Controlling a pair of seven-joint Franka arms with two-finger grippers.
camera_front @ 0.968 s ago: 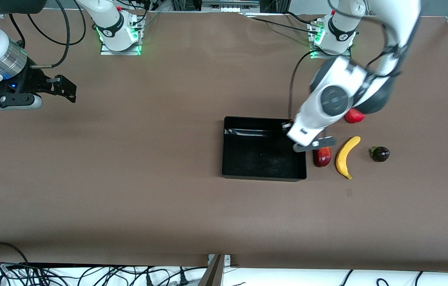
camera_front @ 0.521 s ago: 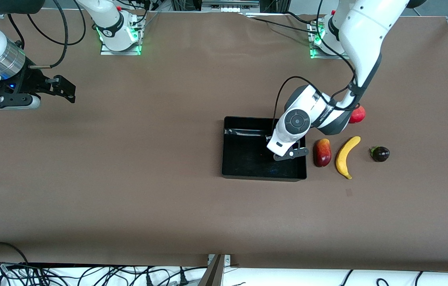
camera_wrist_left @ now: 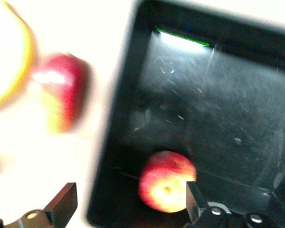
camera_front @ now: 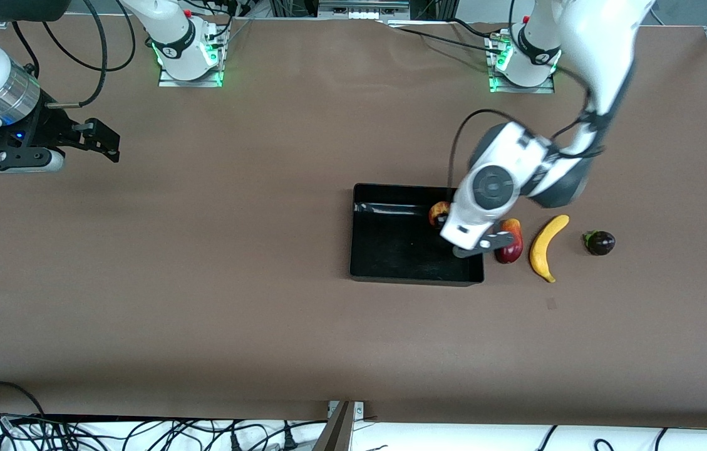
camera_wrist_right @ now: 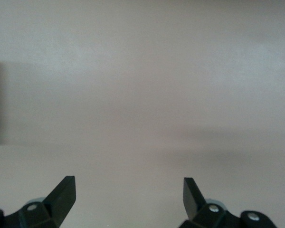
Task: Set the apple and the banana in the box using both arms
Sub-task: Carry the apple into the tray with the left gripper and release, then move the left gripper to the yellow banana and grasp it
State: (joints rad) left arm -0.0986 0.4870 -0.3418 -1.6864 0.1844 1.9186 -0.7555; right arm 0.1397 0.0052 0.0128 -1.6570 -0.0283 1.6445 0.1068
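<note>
The apple (camera_front: 438,213) now lay in the box (camera_front: 391,275), in the corner toward the left arm's end, where half a second earlier that arm's wrist had hidden it. The left gripper (camera_wrist_left: 128,206) had lifted and swung back over the box wall, its fingers spread wide and empty. The banana (camera_front: 546,246) was still on the table beside the dark red fruit (camera_front: 509,241), so half the job looked done. The right gripper (camera_wrist_right: 128,197) waited, spread open, over bare table (camera_front: 203,282).
</note>
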